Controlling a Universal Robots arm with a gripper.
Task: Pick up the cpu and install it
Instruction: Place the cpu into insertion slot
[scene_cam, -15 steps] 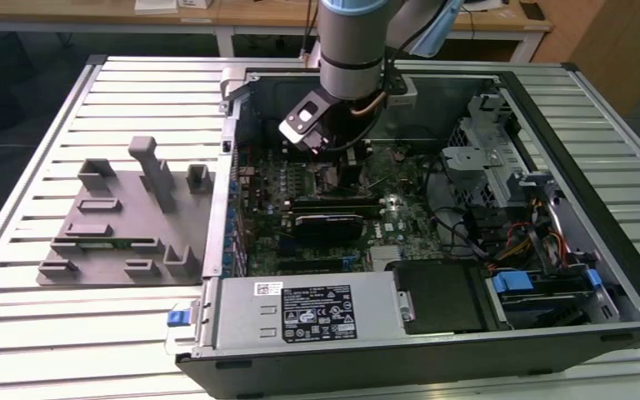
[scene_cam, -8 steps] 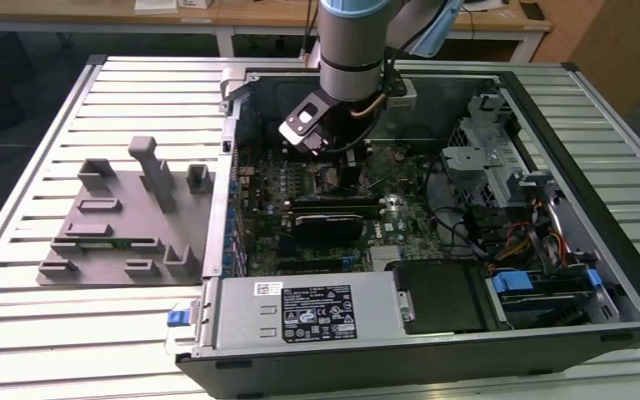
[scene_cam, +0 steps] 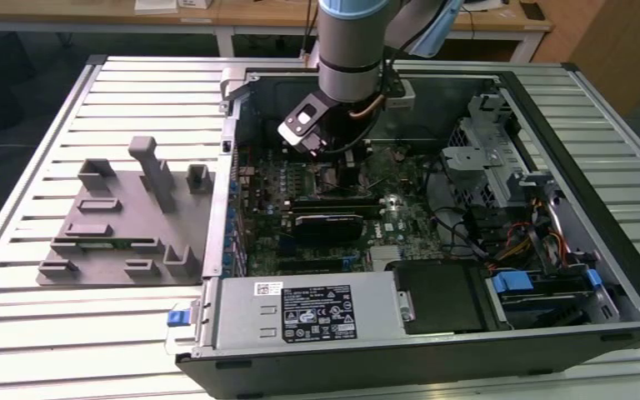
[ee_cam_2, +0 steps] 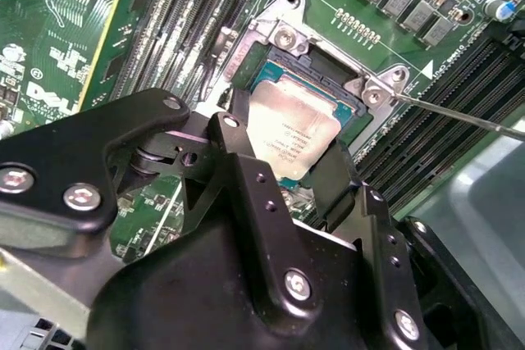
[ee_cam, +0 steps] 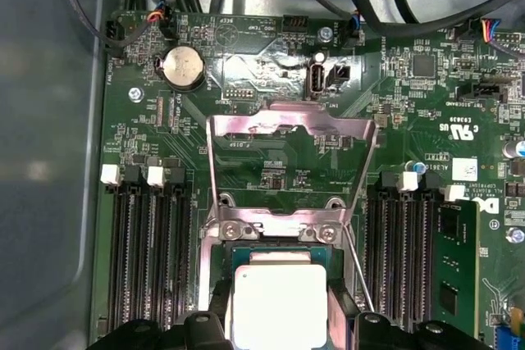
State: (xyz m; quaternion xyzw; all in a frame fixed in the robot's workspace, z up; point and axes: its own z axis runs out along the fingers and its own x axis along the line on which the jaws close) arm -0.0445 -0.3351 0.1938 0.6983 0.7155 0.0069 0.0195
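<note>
The cpu is a small square chip with a silver top plate, lying level over the open socket on the green motherboard. My gripper reaches down into the open computer case, and its black fingers press against two opposite sides of the chip. In the first wrist view the cpu sits between the two finger tips with a thin green rim showing around it. From the exterior view the gripper hangs low over the board's middle.
The socket's metal load plate stands flipped open, and its thin lever sticks out beside the socket. Memory slots flank the socket. A grey plastic fixture lies on the slatted table at the exterior view's left. A power supply fills the case's near side.
</note>
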